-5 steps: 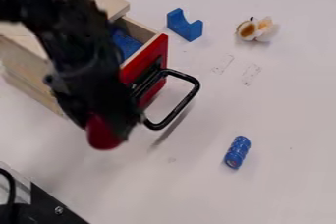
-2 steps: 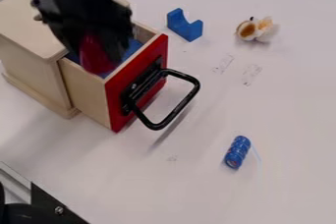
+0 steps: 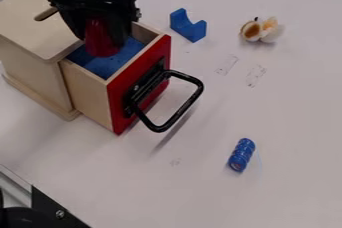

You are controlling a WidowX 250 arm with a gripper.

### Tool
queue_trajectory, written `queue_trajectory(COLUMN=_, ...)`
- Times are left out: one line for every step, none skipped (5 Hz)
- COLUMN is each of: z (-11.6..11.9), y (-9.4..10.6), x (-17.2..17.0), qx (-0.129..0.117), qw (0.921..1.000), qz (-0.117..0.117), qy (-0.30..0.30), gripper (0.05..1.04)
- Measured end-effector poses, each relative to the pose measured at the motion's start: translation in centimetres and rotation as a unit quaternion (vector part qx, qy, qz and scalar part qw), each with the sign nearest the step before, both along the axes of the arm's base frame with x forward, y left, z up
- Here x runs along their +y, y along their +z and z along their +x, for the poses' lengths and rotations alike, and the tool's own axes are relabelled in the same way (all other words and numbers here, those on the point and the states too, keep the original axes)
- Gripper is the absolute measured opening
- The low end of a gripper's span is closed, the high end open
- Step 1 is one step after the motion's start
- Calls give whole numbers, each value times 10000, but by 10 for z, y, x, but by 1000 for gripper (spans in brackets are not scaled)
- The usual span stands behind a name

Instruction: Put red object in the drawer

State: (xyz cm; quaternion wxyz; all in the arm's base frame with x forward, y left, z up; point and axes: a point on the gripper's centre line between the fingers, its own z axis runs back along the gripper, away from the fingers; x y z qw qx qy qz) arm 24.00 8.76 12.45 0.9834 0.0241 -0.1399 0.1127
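Bright, soft light lies over the white table (image 3: pixel 287 122), and it seems to come from above, toward the far right. The handle (image 3: pixel 194 99) throws a thin grey shadow down and left across the tabletop, soft along its edges, and its black bar carries a faint shine. A broad, pale shade spreads beside the cabinet (image 3: pixel 33 82), whose top is lighter than its side. Inside the drawer (image 3: pixel 88 94), the blue lining (image 3: pixel 110 64) sits in dimmer light. The red object (image 3: pixel 100 39) looks deep and dark. The blue roll (image 3: pixel 242 155) has a small shadow hugging its base.
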Motion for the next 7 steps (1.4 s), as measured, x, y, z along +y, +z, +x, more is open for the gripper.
queue_trajectory(z=5, y=-14, x=3, qx=158, qw=9999, qz=69, qy=2, gripper=755)
queue_trajectory(z=12, y=-26, x=5, qx=289, qw=9995, qz=96, qy=-26, gripper=755)
queue_trajectory(z=16, y=-27, x=5, qx=317, qw=9993, qz=159, qy=-95, gripper=754)
queue_trajectory(z=17, y=-30, x=3, qx=384, qw=9988, qz=228, qy=-180, gripper=823)
queue_trajectory(z=17, y=-31, x=0, qx=413, qw=9984, qz=283, qy=-262, gripper=959)
queue_trajectory(z=17, y=-32, x=-2, qx=435, qw=9983, qz=282, qy=-282, gripper=959)
queue_trajectory(z=17, y=-31, x=-1, qx=423, qw=9983, qz=293, qy=-277, gripper=959)
